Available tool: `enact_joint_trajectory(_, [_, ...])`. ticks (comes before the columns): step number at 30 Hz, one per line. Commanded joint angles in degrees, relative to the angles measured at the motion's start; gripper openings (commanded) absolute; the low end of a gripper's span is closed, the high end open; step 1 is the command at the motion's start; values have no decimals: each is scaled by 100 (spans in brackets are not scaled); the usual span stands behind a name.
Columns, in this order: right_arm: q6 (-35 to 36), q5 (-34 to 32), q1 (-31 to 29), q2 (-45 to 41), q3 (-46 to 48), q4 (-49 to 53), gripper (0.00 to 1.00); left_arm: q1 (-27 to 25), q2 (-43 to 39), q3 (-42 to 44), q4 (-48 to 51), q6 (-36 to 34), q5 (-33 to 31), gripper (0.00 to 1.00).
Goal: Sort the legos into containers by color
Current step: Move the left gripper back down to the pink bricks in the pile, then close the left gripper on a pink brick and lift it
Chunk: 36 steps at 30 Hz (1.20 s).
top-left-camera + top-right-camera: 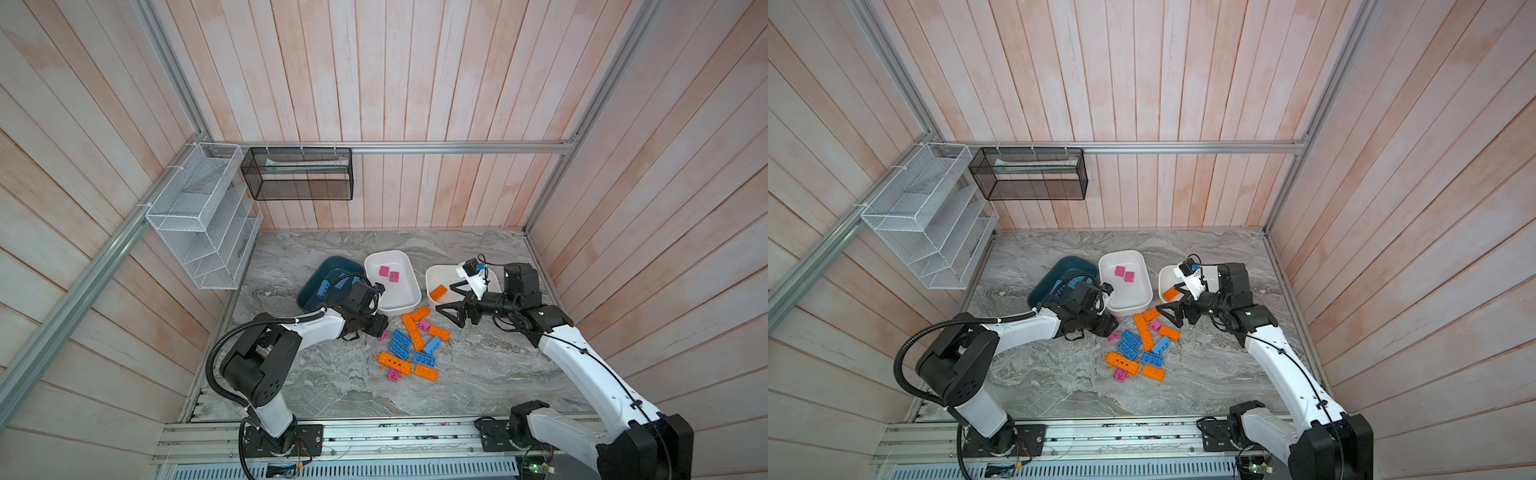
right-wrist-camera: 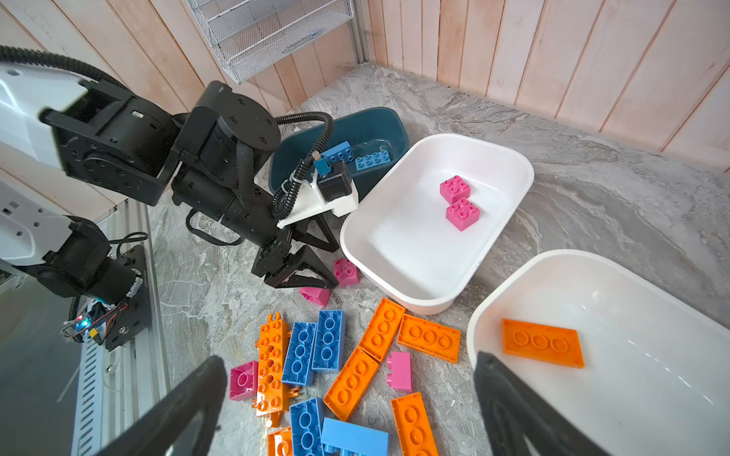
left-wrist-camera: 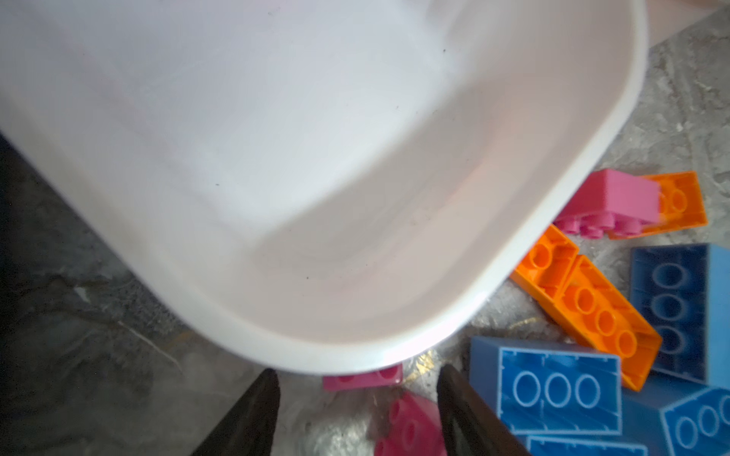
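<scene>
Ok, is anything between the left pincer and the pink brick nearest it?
Nothing visible does. The left pincer hangs open, the pink brick lying between its jaws, beside the rim of the middle white tub.

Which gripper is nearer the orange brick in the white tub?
Right. The right gripper hangs beside the orange brick; the left gripper is across the middle white tub, by a pink brick.

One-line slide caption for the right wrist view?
Left gripper open at a loose pink brick beside the white tub holding two pink bricks; one orange brick binned, mixed pile unsorted.
</scene>
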State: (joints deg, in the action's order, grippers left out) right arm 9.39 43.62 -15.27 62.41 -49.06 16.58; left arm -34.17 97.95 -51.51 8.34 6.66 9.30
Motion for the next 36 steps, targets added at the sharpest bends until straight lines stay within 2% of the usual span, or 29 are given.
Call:
enact_joint_trajectory(1, [-14,113,19,-4,-7,91,98,0,146,116,-509,-123,-45,65])
enact_joint_trajectory(11, [11,93,15,6,-84,166,98,-52,363,255,-790,-191,-218,56])
enact_joint_trajectory(16, [31,86,15,14,-113,214,98,-72,260,420,-787,-409,-260,40])
enact_joint_trajectory(20, [53,81,15,20,-139,237,98,-95,108,542,-690,-411,-306,36])
enact_joint_trajectory(27, [25,121,16,66,-163,186,98,-125,-190,568,-554,-289,-383,31])
enact_joint_trajectory(32, [32,116,19,65,-200,188,98,-116,-645,450,-32,-254,-363,31])
enact_joint_trajectory(36, [34,95,22,49,-209,170,98,-107,-1160,348,583,116,-436,32])
